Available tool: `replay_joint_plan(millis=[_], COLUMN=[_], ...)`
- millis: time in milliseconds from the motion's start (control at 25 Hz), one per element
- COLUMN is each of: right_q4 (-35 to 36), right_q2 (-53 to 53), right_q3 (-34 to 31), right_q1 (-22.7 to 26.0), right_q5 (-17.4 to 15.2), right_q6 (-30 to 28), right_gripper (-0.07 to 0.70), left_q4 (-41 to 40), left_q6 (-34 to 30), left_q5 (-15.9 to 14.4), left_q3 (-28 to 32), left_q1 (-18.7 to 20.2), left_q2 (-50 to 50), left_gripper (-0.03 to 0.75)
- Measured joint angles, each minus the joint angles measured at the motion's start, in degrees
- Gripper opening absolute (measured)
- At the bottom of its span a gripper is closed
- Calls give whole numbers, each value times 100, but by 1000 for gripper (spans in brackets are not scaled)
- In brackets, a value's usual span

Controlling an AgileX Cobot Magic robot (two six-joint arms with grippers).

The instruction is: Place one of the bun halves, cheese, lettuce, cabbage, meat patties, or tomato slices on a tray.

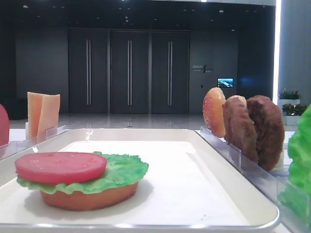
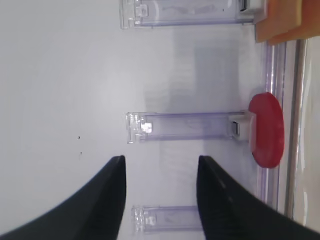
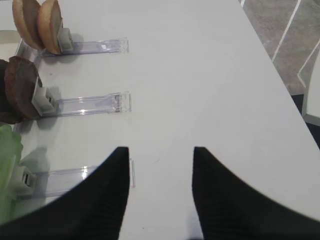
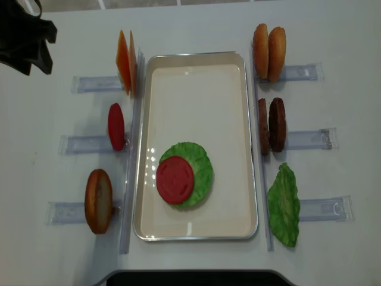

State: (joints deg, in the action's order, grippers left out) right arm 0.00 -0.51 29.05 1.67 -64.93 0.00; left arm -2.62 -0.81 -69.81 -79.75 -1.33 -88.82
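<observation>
White worktop (image 4: 196, 36) carries everything, with a dark hall of tall doors behind it in the low front view.

Nearest the front edge in the overhead view, one bun (image 4: 98, 201) stands on edge in its clear holder (image 4: 65, 212) at about 8 o'clock from the tray (image 4: 196, 234). A spare lettuce (image 4: 284, 205) leans at about 4 o'clock, its long axis running front to back.

On the tray, in its near half and left of centre, a stack is begun: a bun half (image 1: 87, 198) lies flat at the bottom, a lettuce leaf (image 4: 201, 164) on it, and a tomato slice (image 4: 175, 179) on top, flat face up and sitting a little toward the near left of the leaf. I judge three layers done; patty, cheese and top bun are left, if the full stack is wanted.

Farther back, a second tomato slice (image 4: 116, 126) stands on edge at 9 o'clock, faces pointing left and right. Two patties (image 4: 271, 124) stand likewise at 3 o'clock. Farthest, cheese (image 4: 125, 62) stands at 11 o'clock and two buns (image 4: 268, 44) at 1 o'clock.

Left fingers (image 2: 160, 200) are partly open and hold nothing, above bare worktop near the tomato holder. Right fingers (image 3: 160, 195) are also apart and empty, over worktop beside the lettuce holder. Both arms are well clear of the tray.
</observation>
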Motion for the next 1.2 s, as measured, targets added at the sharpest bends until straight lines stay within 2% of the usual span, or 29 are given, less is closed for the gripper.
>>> replay_joint_plan(millis=[200,520,720,840,1000,1200], right_q4=[0,0,0,0,0,0], right_q2=[0,0,0,0,0,0], right_q3=[0,0,0,0,0,0], right_q1=[0,0,0,0,0,0], right_q5=[0,0,0,0,0,0], right_q6=[0,0,-30,0,0,0], right_gripper=[290,290,290,290,290,290], left_q4=[0,0,5,10,16,16], left_q6=[0,113,131,131,131,131], left_q5=[-12,-12,413,513,525,573], left_q3=[817,2789,3981,4515,4945,5149], left_q1=[0,0,0,0,0,0], left_q2=[959,3103,4534,5400,6454,7621], left_gripper=[346,305,305,303,303,295])
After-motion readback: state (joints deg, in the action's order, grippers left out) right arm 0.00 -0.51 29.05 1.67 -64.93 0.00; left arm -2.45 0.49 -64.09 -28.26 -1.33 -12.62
